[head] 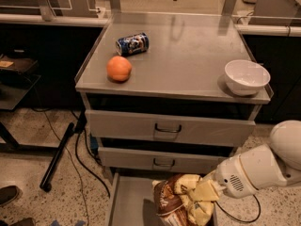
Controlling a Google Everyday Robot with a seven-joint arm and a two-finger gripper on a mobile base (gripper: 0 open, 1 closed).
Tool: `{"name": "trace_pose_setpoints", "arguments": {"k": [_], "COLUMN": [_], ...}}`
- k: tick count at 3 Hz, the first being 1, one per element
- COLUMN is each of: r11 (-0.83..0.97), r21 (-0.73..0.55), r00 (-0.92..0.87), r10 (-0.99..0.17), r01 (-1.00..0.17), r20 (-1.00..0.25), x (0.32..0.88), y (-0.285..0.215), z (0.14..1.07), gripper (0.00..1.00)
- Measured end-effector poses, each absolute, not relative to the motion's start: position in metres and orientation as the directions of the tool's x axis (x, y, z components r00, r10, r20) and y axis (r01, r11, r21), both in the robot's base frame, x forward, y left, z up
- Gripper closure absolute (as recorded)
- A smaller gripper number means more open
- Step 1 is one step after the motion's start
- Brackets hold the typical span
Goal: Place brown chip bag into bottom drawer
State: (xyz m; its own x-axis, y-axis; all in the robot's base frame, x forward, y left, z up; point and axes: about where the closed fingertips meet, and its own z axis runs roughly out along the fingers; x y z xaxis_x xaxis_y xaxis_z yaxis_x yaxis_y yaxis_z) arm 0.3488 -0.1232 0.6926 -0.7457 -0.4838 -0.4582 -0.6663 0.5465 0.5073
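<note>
The brown chip bag (170,202) sits low in the picture, over the open bottom drawer (128,201), toward the right half of it. Its crumpled brown and tan foil is bunched up, and its lower end runs out of view, so I cannot tell whether it touches the drawer floor. The gripper (203,193) is at the bag's right side, its pale yellow fingers closed on the bunched foil. The white arm (256,168) comes in from the right edge and slopes down and leftward, the wrist pointing at the bag.

Above the open tray the middle drawer (141,158) and top drawer (131,126) are both shut, each with a dark loop handle. On the grey cabinet top (188,55) an orange (119,68) stands near the left front. A blue can (132,44) lies on its side just behind the orange, and a white bowl (246,76) sits at the right front corner, well apart from both.
</note>
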Motion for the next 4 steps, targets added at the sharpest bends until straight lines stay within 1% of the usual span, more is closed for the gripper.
{"name": "trace_pose_setpoints", "arguments": {"k": [1,2,3,4], "r11": [0.533,0.508,0.508,0.514], "r21": [0.554,0.635,0.635,0.666], "r00": [-0.768,-0.813,-0.813,-0.841], "r10": [-0.457,-0.393,-0.393,-0.321], "r01": [-0.640,-0.581,-0.581,-0.541], "r20": [-0.448,-0.430,-0.430,-0.435], "x": [0.347,0.373,0.373,0.373], "y": [-0.115,-0.091,-0.091,-0.091], "z": [0.664,0.591,0.591,0.567], "gripper": [1.00,1.00,1.00,1.00]}}
